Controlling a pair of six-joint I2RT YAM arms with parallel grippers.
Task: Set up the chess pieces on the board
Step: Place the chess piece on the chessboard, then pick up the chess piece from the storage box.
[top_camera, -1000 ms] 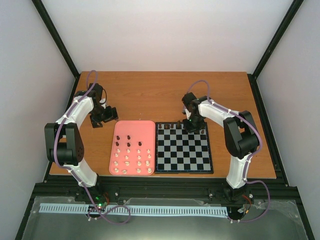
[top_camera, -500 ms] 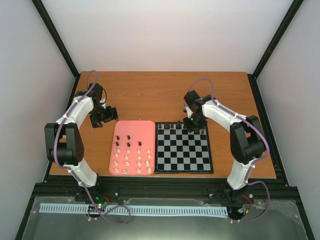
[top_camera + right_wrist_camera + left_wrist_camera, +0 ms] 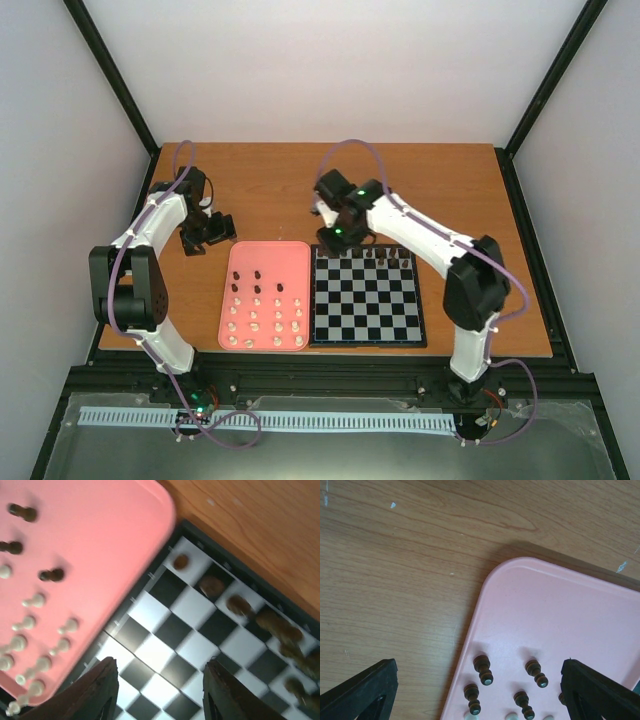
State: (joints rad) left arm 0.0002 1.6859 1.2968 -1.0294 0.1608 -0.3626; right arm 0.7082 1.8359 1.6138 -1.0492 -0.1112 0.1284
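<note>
**The right hand looks ready to fetch another dark piece from the tray**

The right hand (image 3: 161, 692) hangs over the far left corner of the board (image 3: 365, 300), right beside the pink tray (image 3: 290, 258). Its fingers are about half open with nothing in them. A line of dark pieces (image 3: 270, 622) stands along the board's far edge. A few more dark ones and the white pieces (image 3: 257, 322) wait on the tray. The left hand (image 3: 208, 231) is over the table (image 3: 300, 185) by the tray's far corner, spread wide and also empty. I think the next job is to pick up a dark piece. Come straight down over just one. Keep the fingers open until they sit on both sides, pinch gently, then lift straight up so the pieces next to it do not tip.
</note>
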